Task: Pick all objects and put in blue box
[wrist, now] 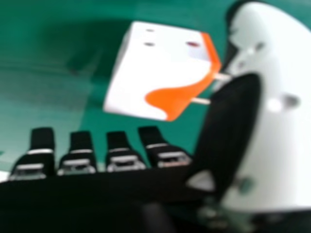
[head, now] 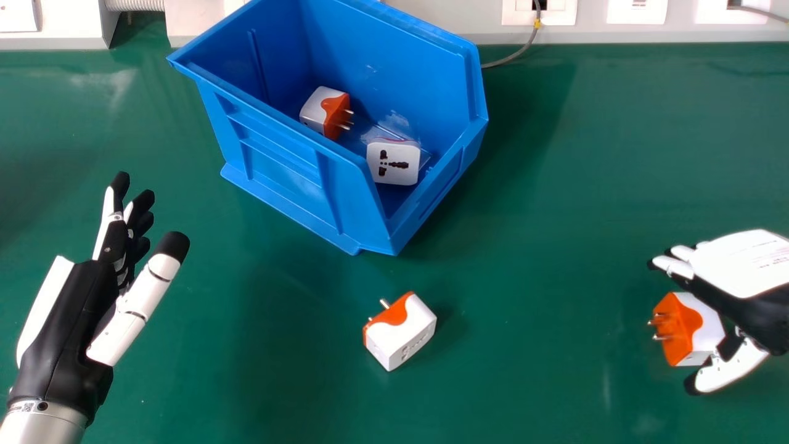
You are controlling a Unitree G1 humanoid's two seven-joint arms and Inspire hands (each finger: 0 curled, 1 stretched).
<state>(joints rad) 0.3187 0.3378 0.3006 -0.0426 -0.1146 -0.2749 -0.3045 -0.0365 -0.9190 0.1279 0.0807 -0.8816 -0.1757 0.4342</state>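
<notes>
Plug adapter [head: 684,330] lies on the tabletop [head: 524,370], partly under the open right robot hand [head: 739,265] — closing with the thumb [wrist: 279,111] against its prongs [wrist: 201,101] could twist it loose.

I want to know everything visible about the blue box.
The blue box looks like plastic, with ribbed walls and one lower end. Open-topped and upright, it stands at an angle on the table. Two plug adapters rest inside, near clear patches. Neither the left robot hand nor the right robot hand touches it.
</notes>
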